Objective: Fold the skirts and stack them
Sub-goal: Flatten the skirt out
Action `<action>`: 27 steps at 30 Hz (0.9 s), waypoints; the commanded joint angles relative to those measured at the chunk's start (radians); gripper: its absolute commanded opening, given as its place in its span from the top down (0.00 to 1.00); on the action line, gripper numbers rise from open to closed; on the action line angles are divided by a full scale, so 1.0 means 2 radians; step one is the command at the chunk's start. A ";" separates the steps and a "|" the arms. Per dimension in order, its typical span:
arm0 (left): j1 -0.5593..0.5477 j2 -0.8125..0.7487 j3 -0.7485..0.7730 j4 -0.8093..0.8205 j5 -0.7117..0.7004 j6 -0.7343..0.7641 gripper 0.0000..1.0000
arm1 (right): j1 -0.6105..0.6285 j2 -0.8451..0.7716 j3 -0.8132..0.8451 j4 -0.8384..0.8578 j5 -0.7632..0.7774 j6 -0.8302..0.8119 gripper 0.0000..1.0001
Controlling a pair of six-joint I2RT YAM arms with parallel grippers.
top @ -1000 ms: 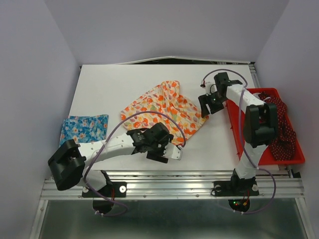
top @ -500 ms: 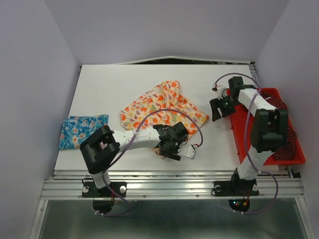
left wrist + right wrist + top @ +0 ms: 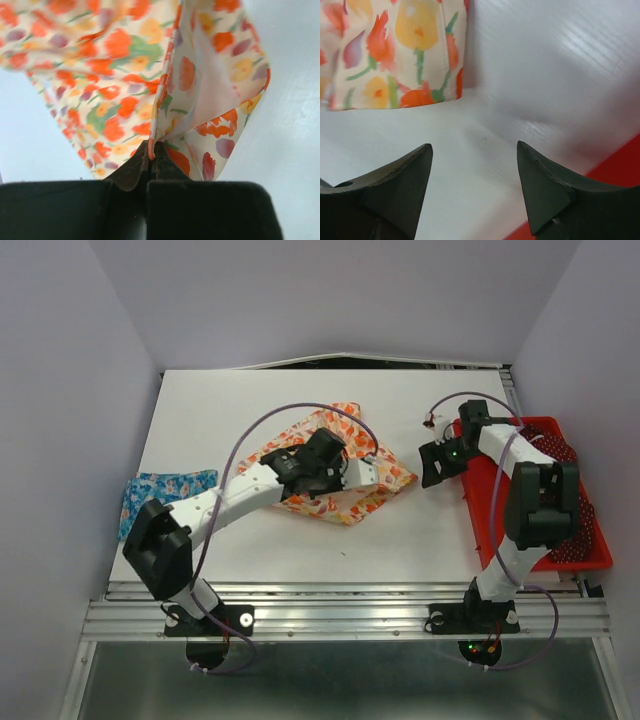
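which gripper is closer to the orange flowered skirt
Left. The left gripper is shut on the orange flowered skirt's edge; the right gripper hovers open just beside its right corner, not touching.

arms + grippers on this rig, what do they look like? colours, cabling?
Left arm and right arm match: white links, black joint housings, each trailing a looped purple cable. Left gripper and right gripper have dark, matte, tapered fingers.
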 commanded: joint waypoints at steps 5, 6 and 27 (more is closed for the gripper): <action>0.122 -0.051 0.014 0.017 0.054 -0.094 1.00 | 0.000 -0.019 -0.005 0.109 -0.094 0.018 0.28; 0.132 -0.047 0.016 0.021 0.065 -0.104 1.00 | 0.000 -0.021 -0.014 0.119 -0.101 0.017 0.28; 0.352 0.183 0.180 0.007 0.291 -0.268 1.00 | 0.099 -0.062 -0.104 0.267 -0.110 -0.026 0.22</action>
